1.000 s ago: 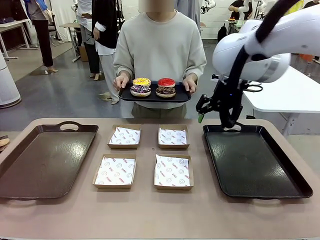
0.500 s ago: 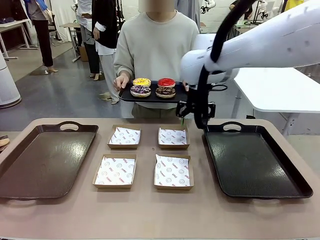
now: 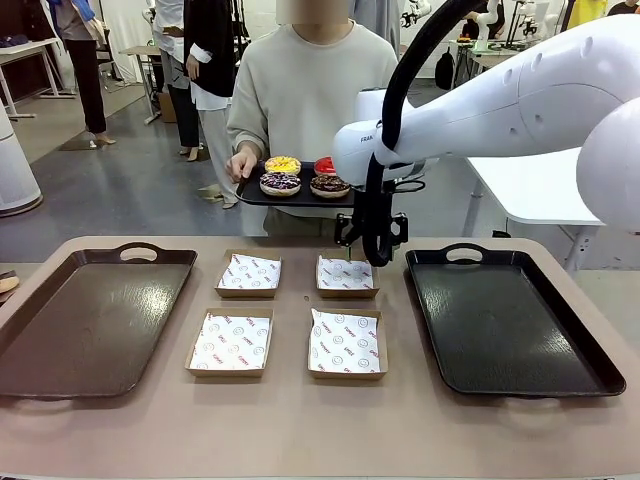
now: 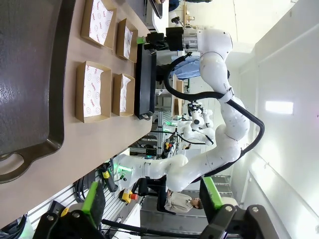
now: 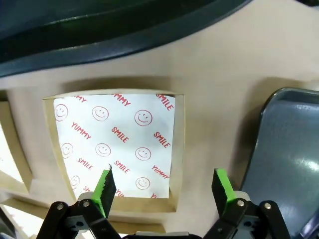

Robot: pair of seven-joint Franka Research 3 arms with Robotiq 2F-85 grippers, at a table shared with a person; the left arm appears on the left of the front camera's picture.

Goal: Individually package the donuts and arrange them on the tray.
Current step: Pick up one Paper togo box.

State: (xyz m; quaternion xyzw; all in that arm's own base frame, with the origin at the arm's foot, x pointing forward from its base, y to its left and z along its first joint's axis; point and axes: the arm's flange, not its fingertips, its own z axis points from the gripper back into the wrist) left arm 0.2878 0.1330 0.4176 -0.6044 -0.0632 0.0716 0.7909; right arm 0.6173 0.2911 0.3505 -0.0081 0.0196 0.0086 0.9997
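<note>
Table (image 3: 300,430) in tan filled the lower half of the front view. On it lay two large dark trays with handles, the left tray (image 3: 60,330) at lower left and the right tray (image 3: 500,330) at lower right. The white right arm (image 3: 520,90) came in from the upper right and reached to the centre of the frame. Beyond the table's far edge stood a person (image 3: 310,90) in a pale sweater, holding a small black tray (image 3: 300,196) at upper centre.

Between the two large trays sat four shallow cardboard boxes in two rows, each lined with white paper printed in red: far left box (image 3: 249,272), far right box (image 3: 345,273), near left box (image 3: 231,341) and near right box (image 3: 346,342).

The donuts lay two by two on the small black tray. All were rings: a yellow-glazed donut (image 3: 283,163) and a glossy red donut (image 3: 325,165) at the back, the red one partly hidden by the arm. A purple-and-white drizzled donut (image 3: 280,182) and a dark chocolate donut (image 3: 329,184) with sprinkles lay in front.

The right gripper (image 3: 371,250) hung fingers down over the far right box. In its wrist view the green pads stood wide apart with nothing between them, above paper reading SMILE and YUMMY. The left gripper (image 4: 152,195) was likewise spread wide and held nothing.
</note>
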